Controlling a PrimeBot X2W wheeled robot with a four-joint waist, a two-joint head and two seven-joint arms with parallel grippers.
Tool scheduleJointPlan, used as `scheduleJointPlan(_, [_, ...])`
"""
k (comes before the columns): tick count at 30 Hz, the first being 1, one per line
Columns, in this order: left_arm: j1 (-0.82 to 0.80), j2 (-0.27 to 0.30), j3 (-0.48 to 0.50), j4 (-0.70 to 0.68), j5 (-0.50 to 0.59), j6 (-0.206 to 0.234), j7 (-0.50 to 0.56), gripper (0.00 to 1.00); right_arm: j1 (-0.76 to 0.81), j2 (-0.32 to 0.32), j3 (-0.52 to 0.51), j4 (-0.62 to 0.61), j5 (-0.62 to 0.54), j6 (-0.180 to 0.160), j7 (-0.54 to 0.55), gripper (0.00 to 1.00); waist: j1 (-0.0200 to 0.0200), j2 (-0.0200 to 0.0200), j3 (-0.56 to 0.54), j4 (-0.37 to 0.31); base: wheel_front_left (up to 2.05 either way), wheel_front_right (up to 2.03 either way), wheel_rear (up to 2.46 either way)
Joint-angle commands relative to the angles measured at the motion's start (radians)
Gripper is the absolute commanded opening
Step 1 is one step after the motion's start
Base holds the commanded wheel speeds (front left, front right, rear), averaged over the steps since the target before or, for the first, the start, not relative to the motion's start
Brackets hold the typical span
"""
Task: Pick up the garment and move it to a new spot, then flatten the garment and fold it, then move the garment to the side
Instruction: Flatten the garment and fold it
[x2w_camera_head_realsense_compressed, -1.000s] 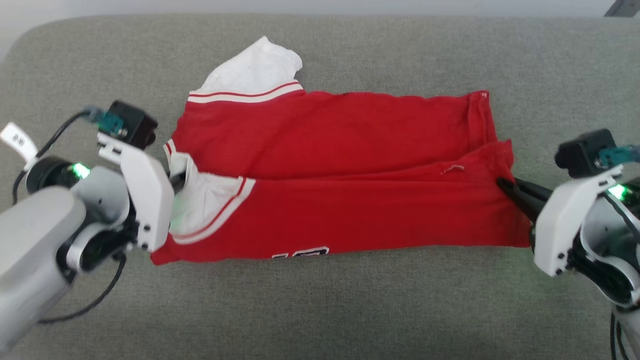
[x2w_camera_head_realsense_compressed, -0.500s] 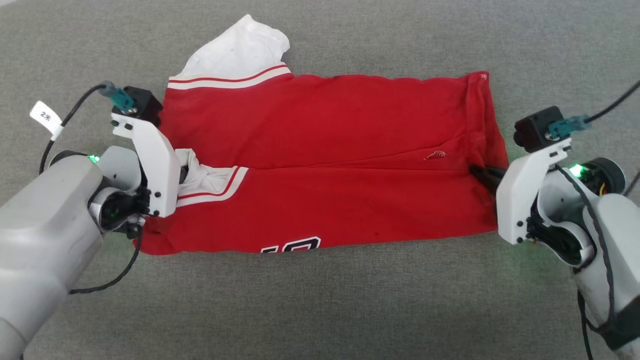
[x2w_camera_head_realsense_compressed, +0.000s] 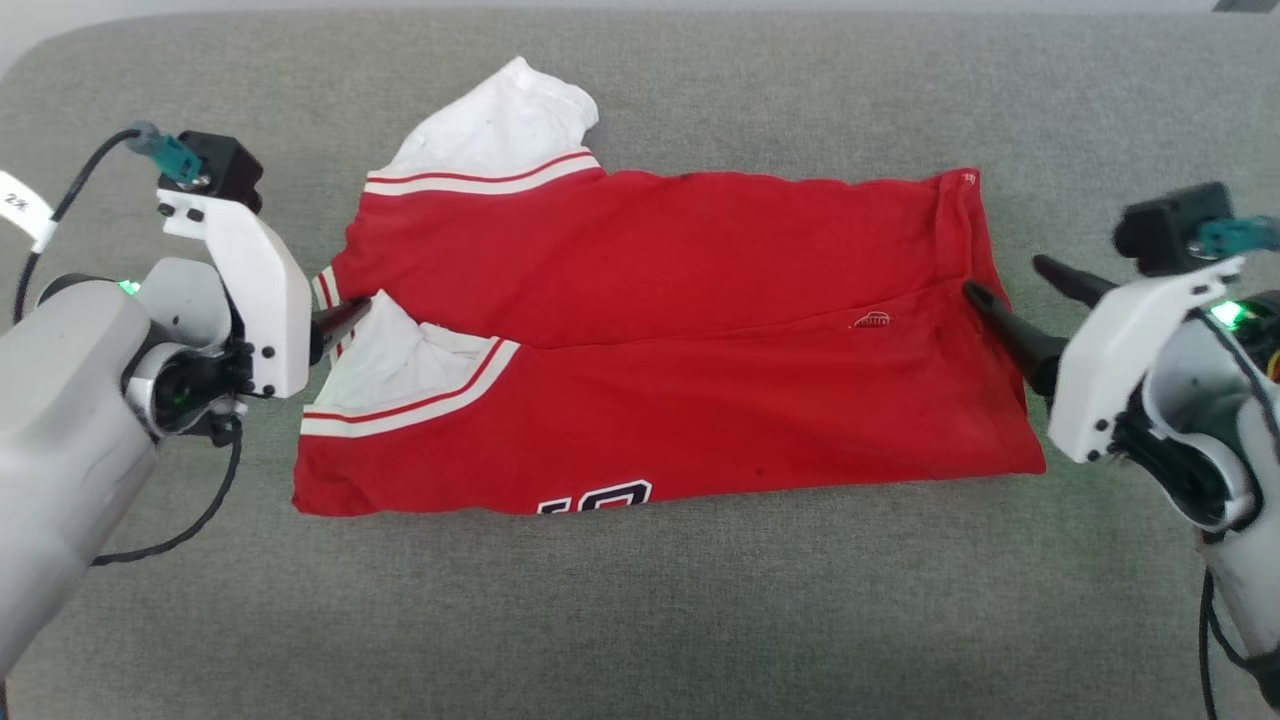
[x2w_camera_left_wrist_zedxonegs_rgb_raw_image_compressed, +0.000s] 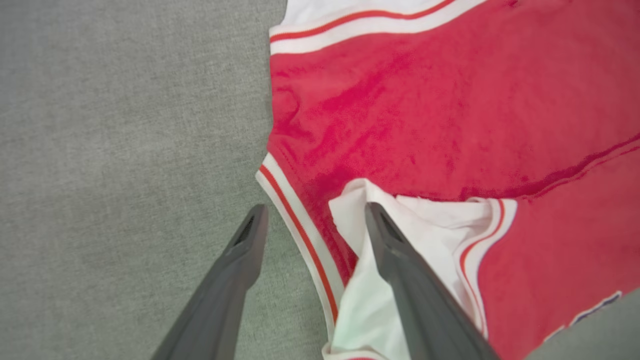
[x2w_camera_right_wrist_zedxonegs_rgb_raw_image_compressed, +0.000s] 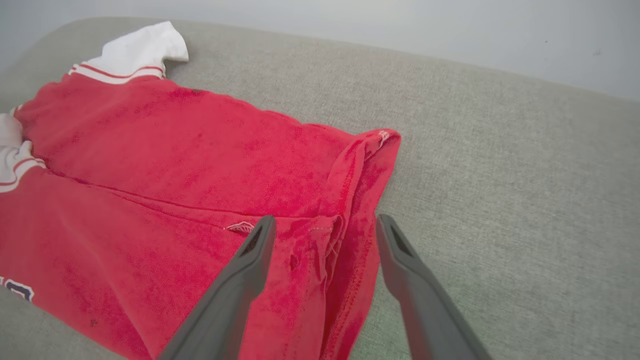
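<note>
My left fingers (x2w_camera_left_wrist_zedxonegs_rgb_raw_image_compressed: 235, 280) and right fingers (x2w_camera_right_wrist_zedxonegs_rgb_raw_image_compressed: 237, 280) are apart at the thin red white-sleeved shirt (x2w_camera_head_realsense_compressed: 680, 330); I'd pinch both ends evenly.

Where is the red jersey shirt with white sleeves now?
In the head view, the red jersey shirt lies mid-frame on the grey fabric surface, between the left gripper and right gripper.

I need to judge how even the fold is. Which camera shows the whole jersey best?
The head view: the whole folded jersey lies in frame, both white sleeves and the hem included. The left wrist view shows its sleeve end close up; the right wrist view shows the hem end, foreshortened.
</note>
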Motion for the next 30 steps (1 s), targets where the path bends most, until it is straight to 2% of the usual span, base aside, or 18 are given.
scheduleJointPlan(1, [0.018,0.012,0.004,-0.022,-0.009,0.011,0.000,1.00,0.021,0.005,-0.021,-0.020,-0.012,0.000,-0.013,1.00,0.0000,-0.0001,-0.007,0.005,0.00,0.00,0.00])
scheduleJointPlan(5, [0.060,0.076,0.013,-0.139,-0.025,0.064,0.006,1.00,0.092,0.031,-0.115,-0.106,-0.050,0.000,-0.049,1.00,0.0000,-0.0001,-0.017,0.013,0.00,0.00,0.00])
scheduleJointPlan(12, [0.185,0.222,0.033,-0.408,-0.078,0.212,0.011,1.00,0.209,0.129,-0.276,-0.258,-0.146,0.000,-0.087,1.00,0.0000,-0.0001,-0.014,0.006,0.00,0.00,0.00])
scheduleJointPlan(18, [0.292,0.305,0.042,-0.585,-0.124,0.322,-0.009,1.00,0.291,0.207,-0.355,-0.363,-0.191,0.000,-0.076,1.00,0.0000,-0.0001,-0.008,-0.007,0.00,0.00,0.00])
scheduleJointPlan(21, [0.327,0.324,0.047,-0.630,-0.145,0.354,-0.021,1.00,0.320,0.237,-0.371,-0.396,-0.200,0.000,-0.063,1.00,0.0000,-0.0001,-0.004,-0.018,0.00,0.00,0.00])
scheduleJointPlan(30, [0.343,0.379,0.063,-0.703,-0.154,0.405,-0.032,1.00,0.377,0.279,-0.402,-0.452,-0.208,0.000,-0.044,1.00,0.0000,-0.0001,-0.012,-0.026,0.00,0.00,0.00])
